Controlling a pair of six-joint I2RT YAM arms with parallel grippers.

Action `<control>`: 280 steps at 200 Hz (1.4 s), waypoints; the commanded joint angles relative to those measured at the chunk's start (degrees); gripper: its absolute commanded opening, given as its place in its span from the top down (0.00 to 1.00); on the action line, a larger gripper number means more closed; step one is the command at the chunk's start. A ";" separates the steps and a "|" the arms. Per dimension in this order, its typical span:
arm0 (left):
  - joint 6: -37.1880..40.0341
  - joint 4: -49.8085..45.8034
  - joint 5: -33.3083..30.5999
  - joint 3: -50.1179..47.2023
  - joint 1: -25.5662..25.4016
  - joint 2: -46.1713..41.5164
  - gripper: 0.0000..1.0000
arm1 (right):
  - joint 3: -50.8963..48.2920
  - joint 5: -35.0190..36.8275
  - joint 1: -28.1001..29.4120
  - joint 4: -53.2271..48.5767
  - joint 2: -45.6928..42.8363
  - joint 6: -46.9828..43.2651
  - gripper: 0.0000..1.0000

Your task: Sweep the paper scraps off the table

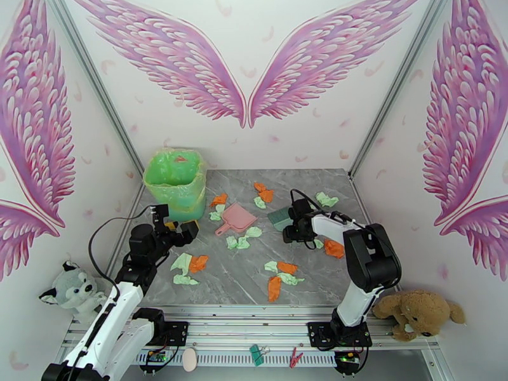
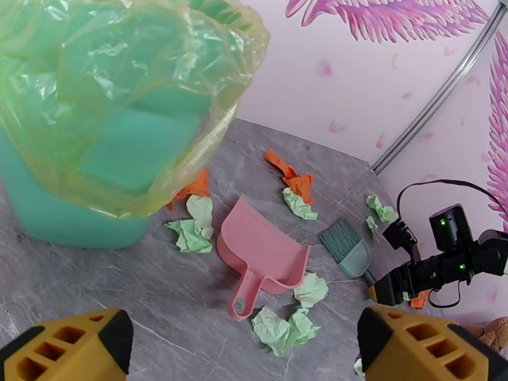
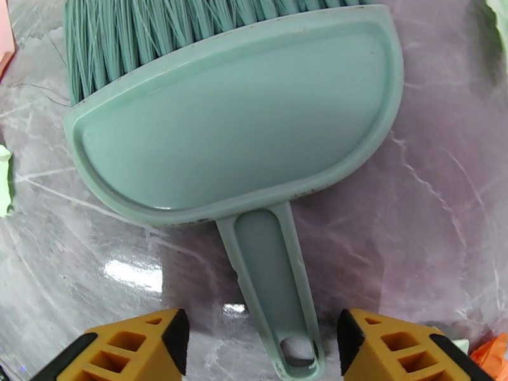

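Right fingers (image 3: 136, 341) stood open astride the brush handle (image 3: 273, 274), untouching; judged best to close squarely mid-handle; left fingers (image 2: 76, 344) gaped wide, empty.

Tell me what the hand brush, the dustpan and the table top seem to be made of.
Hand brush: teal moulded plastic, slightly glossy, with a smooth rimmed back; bristles probably synthetic. Dustpan: pink plastic, matte, thin moulded walls. Table: grey marble-patterned top, glossy, since it reflects light; stone or laminate, I cannot tell.

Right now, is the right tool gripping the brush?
No: the right tool straddles the brush handle, with table showing on both sides.
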 commanded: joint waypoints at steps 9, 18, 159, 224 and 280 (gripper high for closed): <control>-2.51 4.76 2.89 -2.17 -0.24 0.71 0.01 | 1.76 -1.32 0.18 -1.13 1.34 -0.44 0.44; -3.84 5.30 2.01 -2.28 -0.24 0.80 0.01 | 1.63 -1.40 0.15 -1.21 1.34 -0.46 0.46; -8.19 -1.32 -3.44 8.05 -12.40 9.40 0.05 | -0.65 -1.77 0.14 -0.01 -1.42 -0.69 0.79; -16.81 2.26 -3.01 17.62 -23.94 25.88 0.15 | -1.94 -0.59 0.91 -5.26 -18.86 -0.85 0.80; -21.93 12.25 -0.49 24.58 -34.06 38.15 0.15 | -1.92 -3.67 6.14 -7.81 -32.67 1.22 0.79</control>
